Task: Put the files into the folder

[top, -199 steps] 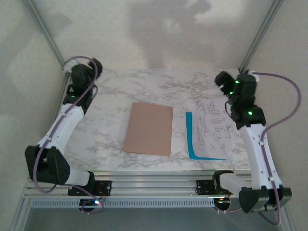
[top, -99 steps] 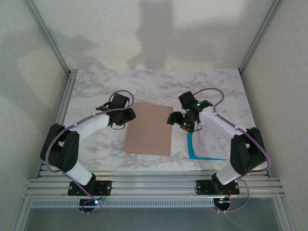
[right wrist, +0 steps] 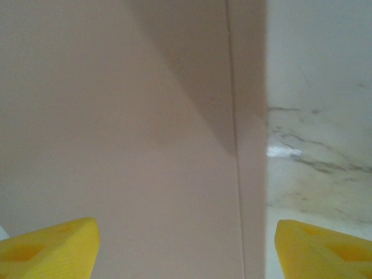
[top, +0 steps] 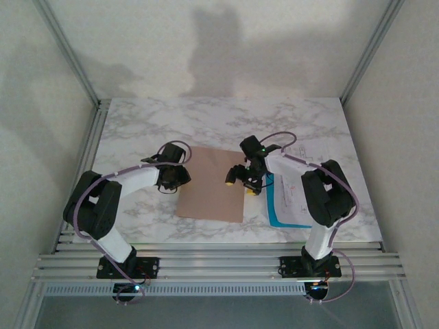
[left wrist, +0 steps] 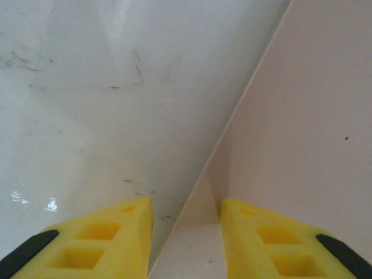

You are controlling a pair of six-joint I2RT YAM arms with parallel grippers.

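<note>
The folder lies shut and flat on the marble bench. The files lie just beside its right edge, apart from it. It is thin card, so I judge it light, fairly stiff, and likely to slide on the smooth bench. It offers only its edges to hold, so a fingertip should slip under the cover's free long edge. I cannot tell which long edge is the hinge.

The left hand is low at the folder's left edge, with its fingers a little apart astride that edge and clamped on nothing. The right hand is over the folder's right edge, with its fingers wide apart and empty.

Count: 1 folder and 2 hands. The files include 1 blue sheet under white printed sheets, whose number I cannot tell.
</note>
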